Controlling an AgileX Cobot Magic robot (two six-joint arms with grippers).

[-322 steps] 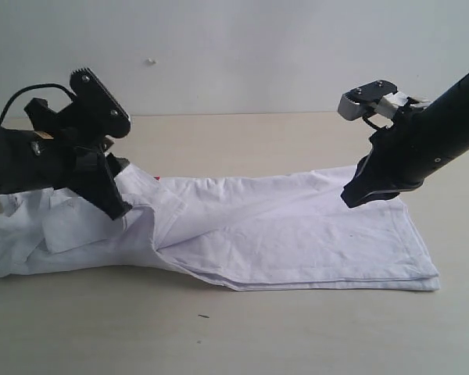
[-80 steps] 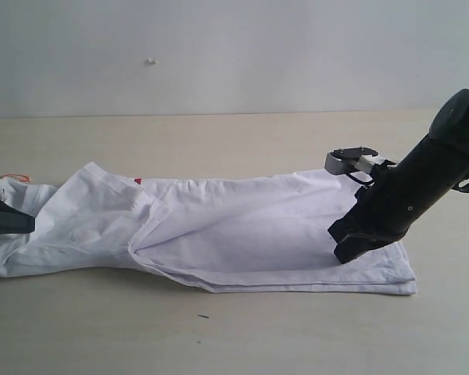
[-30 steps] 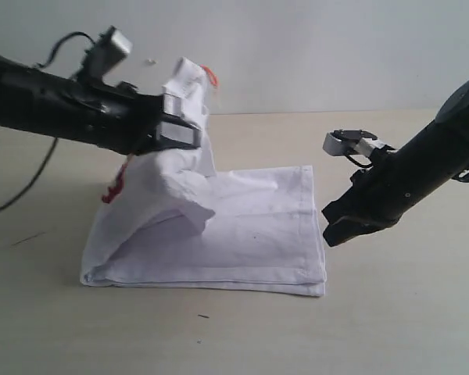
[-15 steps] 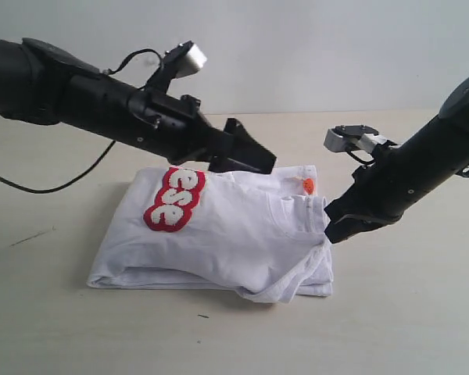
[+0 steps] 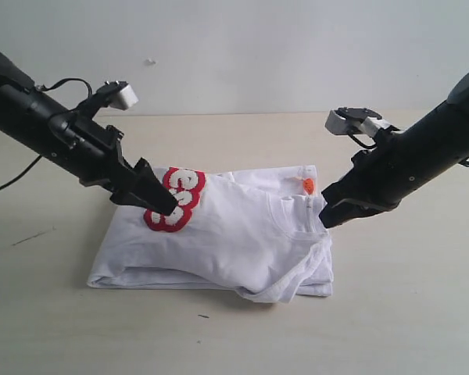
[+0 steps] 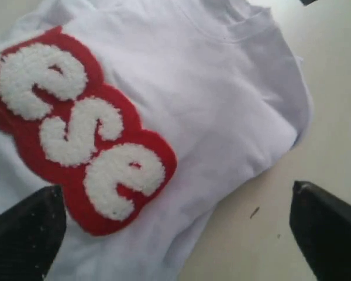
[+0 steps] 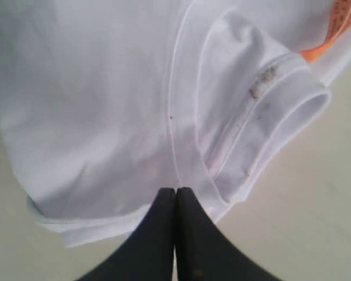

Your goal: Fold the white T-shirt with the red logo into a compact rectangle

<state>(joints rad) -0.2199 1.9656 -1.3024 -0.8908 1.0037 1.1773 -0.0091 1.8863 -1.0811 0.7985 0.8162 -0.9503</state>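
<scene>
The white T-shirt (image 5: 234, 242) lies folded into a rough rectangle on the table, its ribbed collar (image 5: 295, 212) and orange neck tag (image 5: 307, 185) on the right end. The end of the red logo (image 5: 176, 205) shows on top at the left. My left gripper (image 5: 151, 191) hangs open just over the logo (image 6: 76, 134), its fingertips (image 6: 23, 234) wide apart with nothing between them. My right gripper (image 5: 329, 219) is shut, its tip (image 7: 176, 194) at the shirt's right edge beside the collar (image 7: 263, 117) and tag (image 7: 327, 41), gripping nothing.
A bare beige tabletop (image 5: 391, 312) surrounds the shirt, with a white wall behind. The left arm's black cable (image 5: 8, 183) trails over the table at the far left. A small dark speck (image 5: 203, 316) lies in front of the shirt.
My left gripper carried the shirt's collar end over to the right, let it go and drew back left over the logo. The right arm has barely moved.
</scene>
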